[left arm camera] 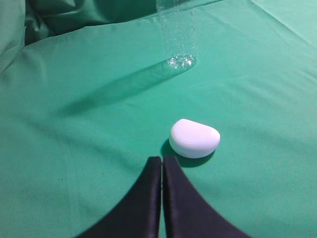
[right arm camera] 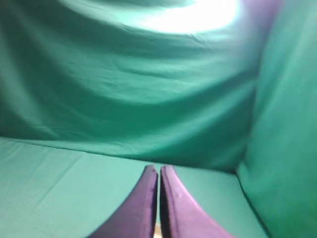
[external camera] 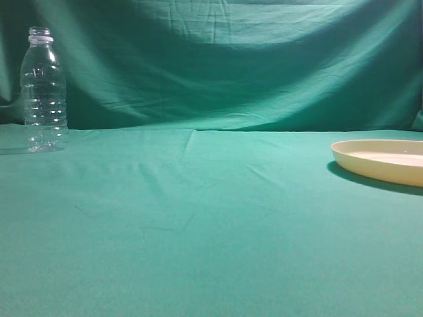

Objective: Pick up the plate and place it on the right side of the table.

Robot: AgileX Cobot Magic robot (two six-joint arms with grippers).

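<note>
The plate (external camera: 380, 160) lies flat at the bench's (external camera: 198, 251) right frame edge, apparently placed; both claws (left arm camera: 162, 161) (right arm camera: 159, 168) pressed together, empty.

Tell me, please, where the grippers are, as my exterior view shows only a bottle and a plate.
Observer: The left gripper hangs over the table, fingers shut together.
Operator: Is anything near it?
Observer: A small white rounded object lies just ahead, before the clear bottle.
Operator: And the right one?
Observer: The right gripper is shut too, empty, facing the backdrop.
</note>
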